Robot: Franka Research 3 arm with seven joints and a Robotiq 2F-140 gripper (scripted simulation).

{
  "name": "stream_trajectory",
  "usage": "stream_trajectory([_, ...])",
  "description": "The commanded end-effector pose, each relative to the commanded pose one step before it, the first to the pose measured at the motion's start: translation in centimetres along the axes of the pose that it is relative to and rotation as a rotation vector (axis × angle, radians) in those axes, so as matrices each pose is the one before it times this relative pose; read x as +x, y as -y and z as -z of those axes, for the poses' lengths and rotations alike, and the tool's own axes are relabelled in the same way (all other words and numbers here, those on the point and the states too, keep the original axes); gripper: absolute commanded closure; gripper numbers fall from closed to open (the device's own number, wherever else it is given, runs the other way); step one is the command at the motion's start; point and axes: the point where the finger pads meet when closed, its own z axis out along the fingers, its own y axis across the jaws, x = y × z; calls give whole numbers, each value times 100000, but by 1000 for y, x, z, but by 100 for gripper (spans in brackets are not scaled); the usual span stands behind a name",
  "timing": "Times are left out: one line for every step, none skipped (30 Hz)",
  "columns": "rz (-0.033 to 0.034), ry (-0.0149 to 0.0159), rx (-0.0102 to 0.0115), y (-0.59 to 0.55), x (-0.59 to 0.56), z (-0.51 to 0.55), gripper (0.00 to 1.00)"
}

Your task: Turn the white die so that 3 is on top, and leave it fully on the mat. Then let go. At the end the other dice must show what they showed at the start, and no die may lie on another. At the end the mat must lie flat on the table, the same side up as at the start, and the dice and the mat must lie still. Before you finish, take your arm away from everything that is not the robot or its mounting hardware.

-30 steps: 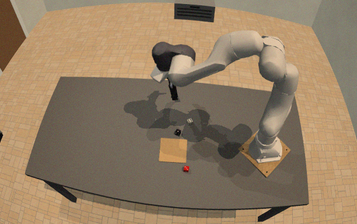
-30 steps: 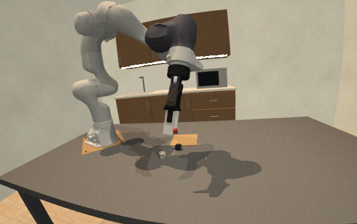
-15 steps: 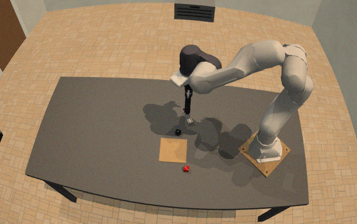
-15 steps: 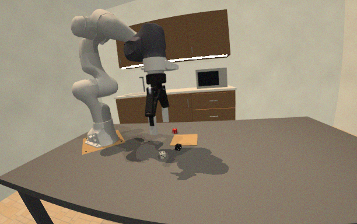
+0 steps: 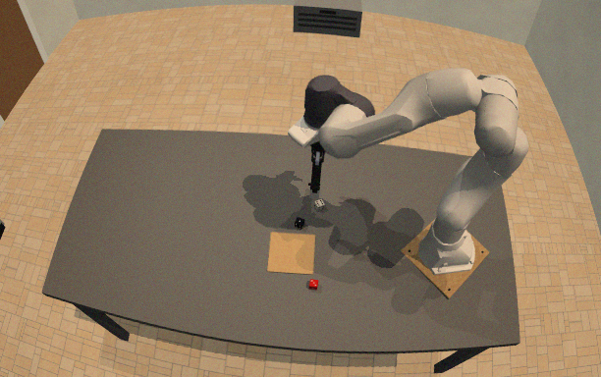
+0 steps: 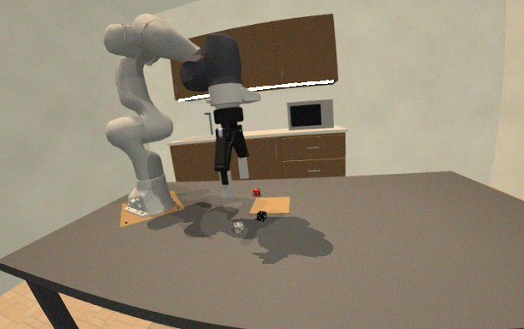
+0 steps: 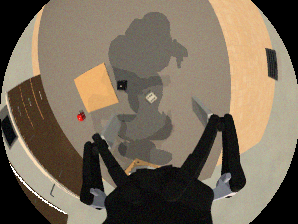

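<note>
Two fingers of the gripper (image 5: 315, 188) (image 6: 235, 182) (image 7: 156, 111) point down above the table (image 5: 162, 206) (image 6: 377, 240) (image 7: 200, 55) in the top view. In the outside view, the white die (image 5: 319, 203) (image 6: 238, 227) (image 7: 151, 97) sits below them, off the mat (image 5: 291, 253) (image 6: 270, 206) (image 7: 96, 88). The wrist view shows them wide open (holding nothing), the die between but ahead.

black fingers (image 5: 315, 174) (image 6: 223, 150) end in pale grey pads (image 6: 243, 168) (image 7: 200, 109). below them, the white die (image 5: 319, 203) (image 6: 238, 227) (image 7: 151, 97) has dark pips; off to one side of the fingers are a black die (image 5: 300, 223) (image 6: 261, 216) (image 7: 122, 85) with white pips, a plain orange-tan mat (image 5: 291, 252) (image 6: 270, 206) (image 7: 96, 88), and a red die (image 5: 313, 284) (image 6: 256, 193) (image 7: 81, 116) with pale pips.
</note>
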Motion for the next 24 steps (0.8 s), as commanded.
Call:
stream_trajectory([1141,-612,24,-10,124,43,0])
stream_trajectory([0,0,0,0,0,0,0])
stream_trajectory([0,0,0,0,0,0,0])
stream_trajectory([0,0,0,0,0,0,0])
stream_trajectory([0,0,0,0,0,0,0])
stream_trajectory([0,0,0,0,0,0,0])
stream_trajectory([0,0,0,0,0,0,0])
stream_trajectory([0,0,0,0,0,0,0])
stream_trajectory([0,0,0,0,0,0,0])
stream_trajectory([0,0,0,0,0,0,0])
stream_trajectory([0,0,0,0,0,0,0])
stream_trajectory([0,0,0,0,0,0,0])
stream_trajectory([0,0,0,0,0,0,0])
stream_trajectory([-1,8,-2,0,0,-5,0])
stream_trajectory([-10,51,-15,-1,-1,-30,0])
stream_trajectory([-24,128,-38,-2,-3,-75,0])
stream_trajectory([-41,226,-66,-3,-5,-133,0])
stream_trajectory([-60,336,-98,-3,-7,-199,0])
stream_trajectory([-16,88,-26,-7,-12,-384,0])
stream_trajectory([0,0,0,-9,-16,-514,0])
stream_trajectory([0,0,0,-10,-19,-603,0])
stream_trajectory([0,0,0,-12,-21,-662,0])
stream_trajectory([0,0,0,-12,-22,-700,0])
stream_trajectory([0,0,0,-12,-23,-717,0])
